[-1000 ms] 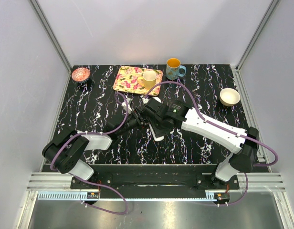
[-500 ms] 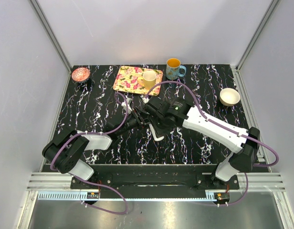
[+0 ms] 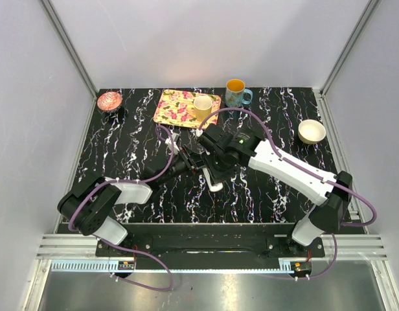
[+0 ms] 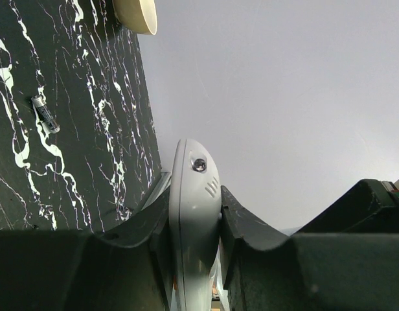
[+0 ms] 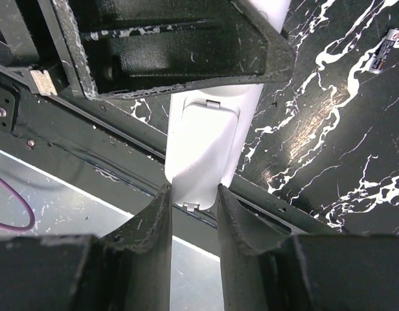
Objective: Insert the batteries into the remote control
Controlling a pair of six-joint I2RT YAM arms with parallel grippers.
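Observation:
The white remote control (image 3: 216, 184) hangs above the table's middle between both arms. My left gripper (image 3: 198, 162) is shut on it. In the left wrist view the remote (image 4: 194, 172) stands edge-on between the jaws of that gripper (image 4: 194, 193). My right gripper (image 3: 214, 172) is shut on a white cover piece (image 5: 201, 139) with clip tabs, which lies flat against the remote's back. The right gripper's jaws (image 5: 193, 189) press its two edges. One dark battery (image 5: 384, 52) lies on the black table; the left wrist view also shows a battery (image 4: 44, 113).
A floral tray (image 3: 177, 109) with a yellow cup (image 3: 203, 106) stands at the back. A blue mug (image 3: 236, 92) is next to it. A white bowl (image 3: 311, 131) sits at the right and a pink dish (image 3: 109, 100) at the back left.
The right wrist has shifted a little toward the far side and right, staying shut on the white piece. The left arm has not moved.

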